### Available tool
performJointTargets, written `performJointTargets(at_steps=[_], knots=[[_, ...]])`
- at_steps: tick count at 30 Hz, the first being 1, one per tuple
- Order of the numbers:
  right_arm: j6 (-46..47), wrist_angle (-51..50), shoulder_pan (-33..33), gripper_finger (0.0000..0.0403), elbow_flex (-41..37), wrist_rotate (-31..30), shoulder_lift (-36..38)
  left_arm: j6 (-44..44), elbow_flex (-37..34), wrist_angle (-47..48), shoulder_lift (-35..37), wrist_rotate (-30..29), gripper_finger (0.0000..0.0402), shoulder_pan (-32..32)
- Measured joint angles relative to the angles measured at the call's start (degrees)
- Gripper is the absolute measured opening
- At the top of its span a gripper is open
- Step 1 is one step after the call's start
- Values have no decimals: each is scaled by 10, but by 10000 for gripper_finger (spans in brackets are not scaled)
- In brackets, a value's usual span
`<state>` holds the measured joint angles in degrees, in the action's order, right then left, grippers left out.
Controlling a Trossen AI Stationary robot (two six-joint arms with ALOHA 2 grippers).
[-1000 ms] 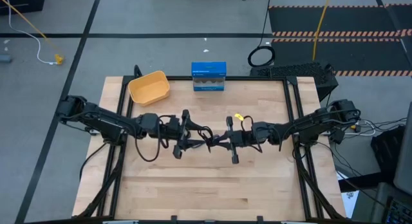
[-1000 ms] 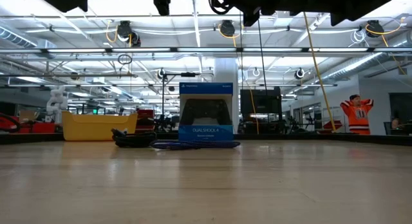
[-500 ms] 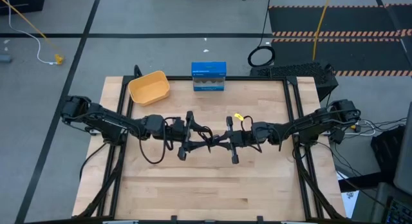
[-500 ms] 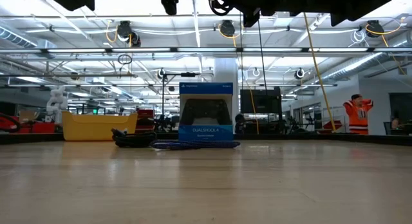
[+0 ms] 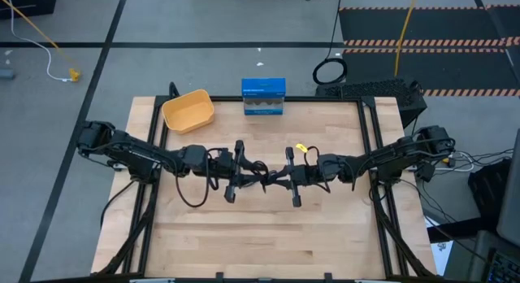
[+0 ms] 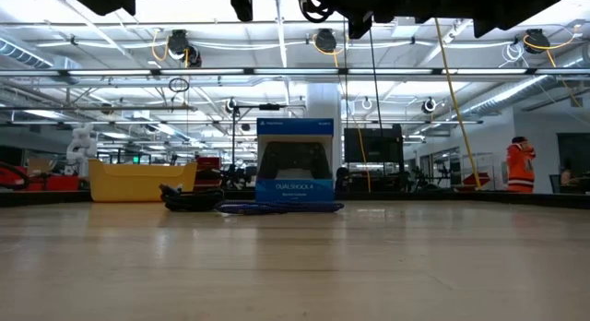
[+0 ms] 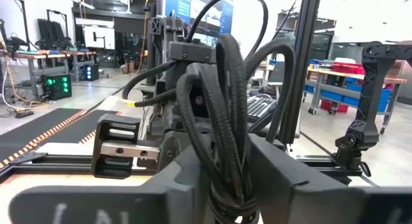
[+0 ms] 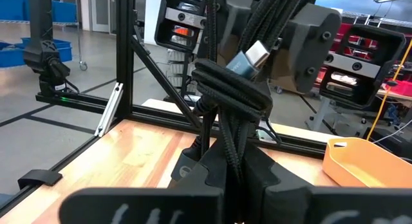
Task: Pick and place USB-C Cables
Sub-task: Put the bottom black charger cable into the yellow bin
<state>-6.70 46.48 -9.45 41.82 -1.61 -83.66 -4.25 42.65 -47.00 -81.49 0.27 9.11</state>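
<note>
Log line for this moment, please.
left pincer: shut on black cable | right pincer: shut on same cable, mid-table | yellow bin: far left corner

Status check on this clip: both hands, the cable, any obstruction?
Left hand and right hand both shut on one black braided USB-C cable bundle, mid-table, above wood. Yellow plastic bin far-left corner. Nothing in the way.
</note>
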Motion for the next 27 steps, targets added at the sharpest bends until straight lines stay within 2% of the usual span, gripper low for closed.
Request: performJointTargets(at_steps=[12,15,21,27], knots=[[0,6,0,4,-1,0,0,-2,0,-1,0,5,14,0],[4,7,0,13,-1,0,0,-2,0,-1,0,12,11,0],[15,9,0,50,-1,-1,0,-5,0,1,0,14,31,0],[28,9,0,91,-1,-1,0,-6,0,3,2,14,10,0]])
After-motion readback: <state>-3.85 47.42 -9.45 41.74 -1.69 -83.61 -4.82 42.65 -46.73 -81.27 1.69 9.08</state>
